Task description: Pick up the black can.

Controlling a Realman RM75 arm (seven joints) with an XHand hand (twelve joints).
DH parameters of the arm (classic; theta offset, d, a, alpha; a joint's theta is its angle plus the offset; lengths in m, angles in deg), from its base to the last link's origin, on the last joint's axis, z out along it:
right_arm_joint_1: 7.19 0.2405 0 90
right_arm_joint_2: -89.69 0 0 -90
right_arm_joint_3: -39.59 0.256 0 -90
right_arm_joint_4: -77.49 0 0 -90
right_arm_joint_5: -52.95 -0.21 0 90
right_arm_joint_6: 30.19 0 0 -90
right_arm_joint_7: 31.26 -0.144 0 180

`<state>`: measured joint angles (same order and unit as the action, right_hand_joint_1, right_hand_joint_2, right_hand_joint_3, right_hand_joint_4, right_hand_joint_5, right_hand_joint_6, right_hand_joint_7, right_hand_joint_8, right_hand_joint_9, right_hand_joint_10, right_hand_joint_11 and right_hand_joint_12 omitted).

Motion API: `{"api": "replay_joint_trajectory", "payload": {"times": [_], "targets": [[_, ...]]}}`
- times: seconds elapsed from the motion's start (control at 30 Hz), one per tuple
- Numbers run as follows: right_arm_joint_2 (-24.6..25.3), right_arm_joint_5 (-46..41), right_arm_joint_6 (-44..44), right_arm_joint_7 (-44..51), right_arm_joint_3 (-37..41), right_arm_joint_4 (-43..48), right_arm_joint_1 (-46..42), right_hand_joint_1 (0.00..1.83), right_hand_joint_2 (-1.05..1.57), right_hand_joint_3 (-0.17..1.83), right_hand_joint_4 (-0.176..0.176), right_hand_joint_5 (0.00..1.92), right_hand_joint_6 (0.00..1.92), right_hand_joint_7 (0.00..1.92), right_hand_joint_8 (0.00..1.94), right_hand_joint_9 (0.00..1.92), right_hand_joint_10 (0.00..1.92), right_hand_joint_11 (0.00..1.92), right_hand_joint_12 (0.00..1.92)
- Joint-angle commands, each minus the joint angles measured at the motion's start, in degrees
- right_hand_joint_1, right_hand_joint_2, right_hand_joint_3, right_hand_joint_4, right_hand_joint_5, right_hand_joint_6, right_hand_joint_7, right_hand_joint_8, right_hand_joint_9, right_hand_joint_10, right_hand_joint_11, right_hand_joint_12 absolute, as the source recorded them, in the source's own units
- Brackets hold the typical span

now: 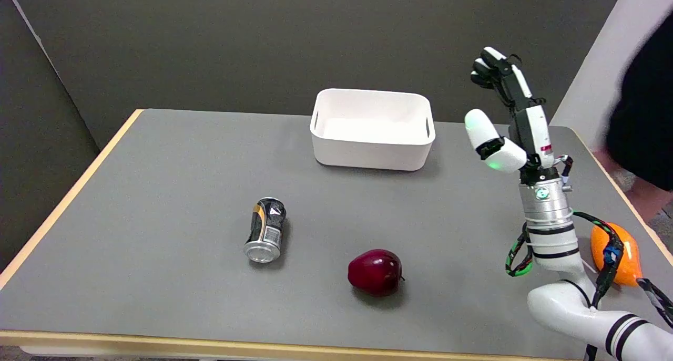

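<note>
Grey tabletop (173,156) in front of a dark wall, and my black can (266,229) lies on its side left of centre, silver end toward me, well apart from the red apple (375,271) and the white bin (372,129). My robot hand (507,114) is raised at the right, fingers spread, holding nothing. I judge the can light, thin-walled and slick, likely to roll; I'd wrap its round body across the middle and squeeze gently
</note>
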<state>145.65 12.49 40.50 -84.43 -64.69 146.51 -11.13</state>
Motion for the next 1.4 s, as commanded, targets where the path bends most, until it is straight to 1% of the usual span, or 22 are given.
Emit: {"api": "replay_joint_trajectory", "payload": {"times": [0.03,0.13,0.2,0.3,0.33,0.37,0.4,0.43,0.53,0.6,0.67,0.73,0.77,0.8,0.87,0.97,1.0,1.1,1.17,1.3,1.4], "targets": [[1.1,4.5,-3.9,-0.4,-0.6,1.4,1.6,0.47,0.69,1.00,0.070,0.16,0.41,0.32,0.39,0.27,0.73,0.07,1.12],[1.0,5.7,-3.9,-0.1,-0.2,2.0,2.2,0.48,0.69,1.00,0.071,0.16,0.41,0.32,0.39,0.27,0.73,0.07,1.12],[0.8,6.5,-3.9,2.0,0.0,3.0,3.5,0.48,0.69,1.00,0.072,0.16,0.41,0.32,0.39,0.27,0.73,0.07,1.12],[0.0,9.1,-3.9,9.0,0.0,5.1,7.0,0.51,0.68,1.00,0.074,0.17,0.42,0.33,0.40,0.27,0.74,0.07,1.12],[-0.3,10.0,-4.0,11.5,0.0,5.5,8.2,0.53,0.69,0.97,0.074,0.18,0.42,0.34,0.39,0.28,0.75,0.07,1.14],[-0.7,11.8,-4.4,14.6,0.0,5.8,10.1,0.57,0.71,0.92,0.073,0.19,0.41,0.36,0.37,0.28,0.76,0.06,1.16],[-1.0,13.9,-5.1,17.1,-0.1,6.0,12.1,0.58,0.70,0.92,0.075,0.20,0.42,0.37,0.39,0.29,0.77,0.07,1.17],[-1.3,16.4,-6.1,19.3,-0.2,6.0,14.1,0.59,0.68,0.99,0.082,0.21,0.47,0.38,0.45,0.31,0.78,0.10,1.17],[-1.7,23.8,-10.0,22.7,-0.8,5.3,19.4,0.68,0.69,0.93,0.084,0.23,0.45,0.41,0.41,0.31,0.80,0.10,1.21],[-1.8,30.1,-13.1,23.5,-1.3,4.6,23.8,0.72,0.68,0.94,0.087,0.23,0.44,0.40,0.40,0.31,0.77,0.10,1.20],[-2.0,37.2,-15.9,22.8,-1.4,4.1,28.1,0.68,0.66,1.02,0.093,0.17,0.43,0.34,0.41,0.28,0.73,0.09,1.12],[-2.2,43.7,-18.1,21.1,-1.5,4.1,31.0,0.69,0.66,1.02,0.094,0.15,0.42,0.32,0.39,0.27,0.71,0.08,1.10],[-2.3,48.4,-19.0,18.9,-1.7,4.0,32.7,0.70,0.65,1.02,0.091,0.12,0.38,0.28,0.36,0.24,0.68,0.06,1.08],[-2.4,51.2,-19.2,17.3,-1.9,3.8,33.6,0.70,0.65,1.03,0.089,0.09,0.36,0.24,0.34,0.21,0.66,0.05,1.06],[-2.5,57.4,-19.0,12.4,-2.3,3.2,34.7,0.74,0.66,0.98,0.086,0.09,0.33,0.24,0.30,0.21,0.63,0.03,1.09],[-2.3,63.6,-18.0,7.4,-3.1,1.8,35.3,0.71,0.63,1.02,0.074,0.04,0.17,0.13,0.30,0.14,0.60,0.01,0.99],[-2.2,65.1,-17.5,6.5,-3.7,1.0,35.6,0.70,0.63,1.01,0.070,0.02,0.16,0.12,0.29,0.13,0.59,0.00,0.98],[-2.0,67.4,-15.5,5.0,-6.2,-1.8,36.9,0.74,0.65,1.03,0.057,0.00,0.04,0.05,0.22,0.07,0.57,0.00,0.87],[-1.8,68.5,-14.0,4.0,-7.8,-3.6,38.2,0.70,0.63,1.00,0.058,0.00,0.00,0.04,0.19,0.06,0.54,0.00,0.86],[-1.9,72.8,-12.7,2.0,-10.0,-5.4,40.2,0.71,0.63,1.00,0.054,0.00,0.00,0.02,0.14,0.05,0.51,0.00,0.81],[-3.5,73.9,-13.5,1.7,-14.2,-6.1,42.1,0.71,0.63,1.00,0.050,0.00,0.00,0.01,0.09,0.04,0.48,0.00,0.78]]}}
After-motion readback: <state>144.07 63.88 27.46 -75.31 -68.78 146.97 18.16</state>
